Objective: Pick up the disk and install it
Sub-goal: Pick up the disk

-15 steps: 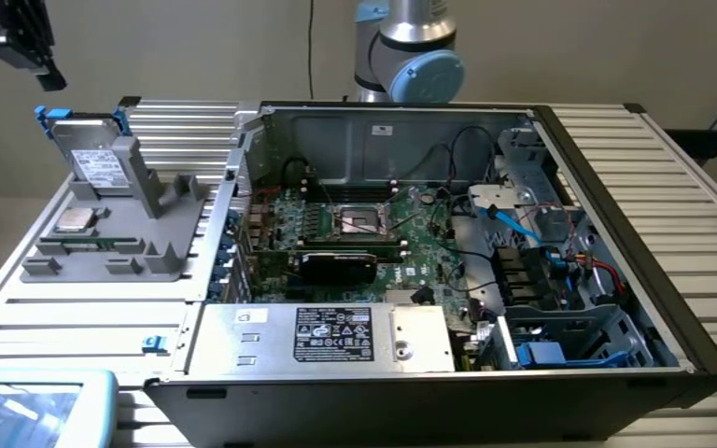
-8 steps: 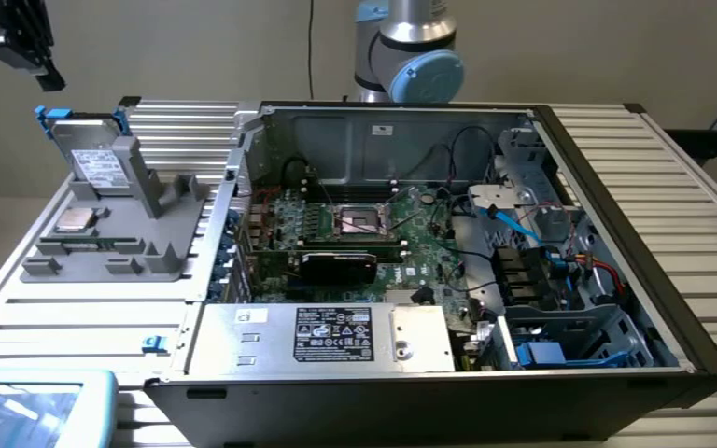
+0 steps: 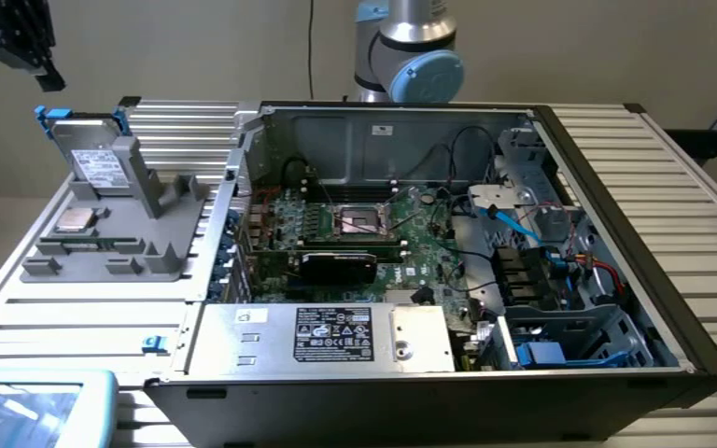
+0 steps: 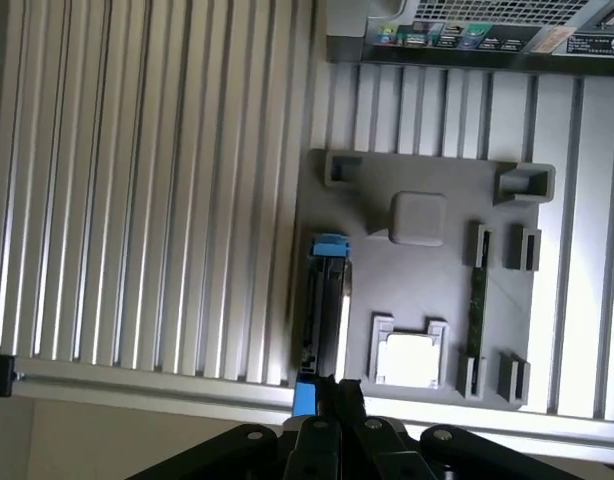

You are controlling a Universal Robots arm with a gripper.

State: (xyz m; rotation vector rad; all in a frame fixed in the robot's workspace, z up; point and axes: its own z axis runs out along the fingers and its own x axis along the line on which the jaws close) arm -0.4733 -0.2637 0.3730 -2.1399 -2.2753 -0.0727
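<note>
Hovering: the gripper hangs high above the grey fixture.
Gripper state: fingers pressed together, pinching nothing.
Disk: the disk stands on edge in a slot at a corner of the grey fixture, on the side away from the computer case.
Disk to gripper: below it and well apart, edge-on in the wrist view.
Fixture: resting on the ribbed desk.

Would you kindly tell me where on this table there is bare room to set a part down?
The slatted table is bare between the grey fixture and the blue-edged device at the near corner, and on the exterior view's right of the computer case. The fixture, holding the disk, and the case's inside are crowded.
</note>
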